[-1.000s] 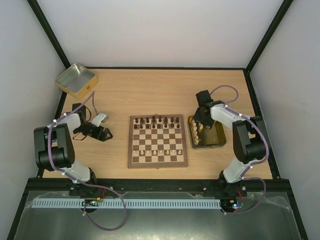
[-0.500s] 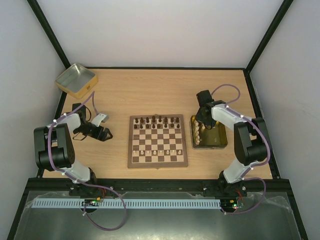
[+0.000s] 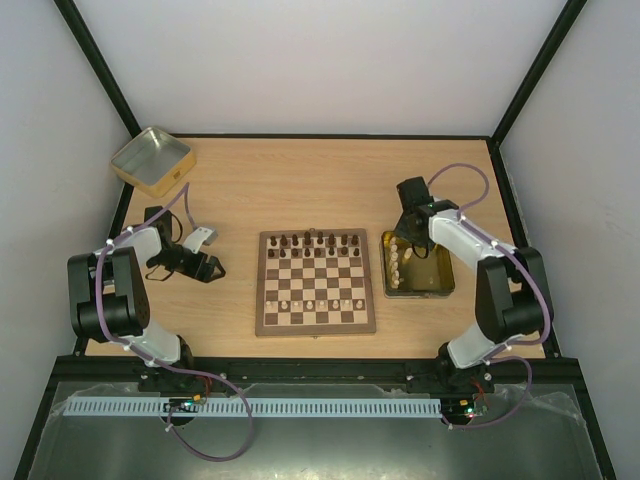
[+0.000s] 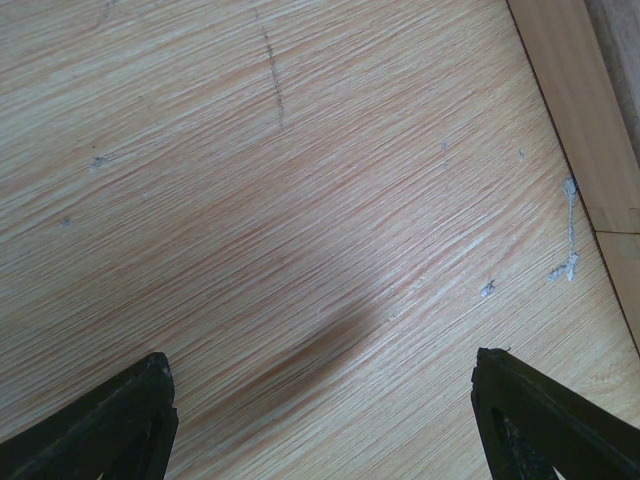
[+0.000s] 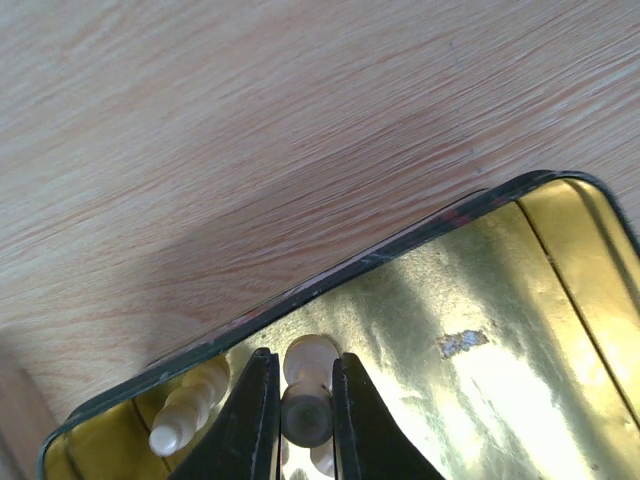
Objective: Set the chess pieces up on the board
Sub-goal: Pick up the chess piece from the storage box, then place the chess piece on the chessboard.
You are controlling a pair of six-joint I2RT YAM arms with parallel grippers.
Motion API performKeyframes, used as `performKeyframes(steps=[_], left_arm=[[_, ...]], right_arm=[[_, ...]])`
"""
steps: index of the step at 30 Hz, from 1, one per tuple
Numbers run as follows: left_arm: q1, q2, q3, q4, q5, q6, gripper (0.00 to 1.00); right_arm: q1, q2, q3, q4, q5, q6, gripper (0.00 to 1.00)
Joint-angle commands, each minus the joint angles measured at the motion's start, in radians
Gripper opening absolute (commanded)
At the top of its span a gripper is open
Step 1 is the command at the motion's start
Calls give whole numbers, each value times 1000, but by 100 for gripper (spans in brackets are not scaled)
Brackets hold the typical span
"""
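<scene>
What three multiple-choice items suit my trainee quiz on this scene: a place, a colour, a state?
1. The shiny gold metal tin holding cream-white wooden chessmen sits: A) right of the square wooden chessboard; B) on it; C) between the arms.
2. The chessmen on the board's far row are: A) red; B) dark brown; C) cream-white.
3. The right pincer is: A) open above the board; B) open over bare table; C) shut on a cream-white chessman.
Key: 1 A, it lies beside the board's right edge; 2 B, that row is dark; 3 C, the wrist view shows the piece clamped.
</scene>
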Motion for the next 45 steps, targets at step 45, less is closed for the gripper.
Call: performKeyframes(steps=[45], left_arm=[[6, -11, -74, -2, -126, -29, 82]], right_arm=[[1055, 280, 439, -150, -80, 246, 7]])
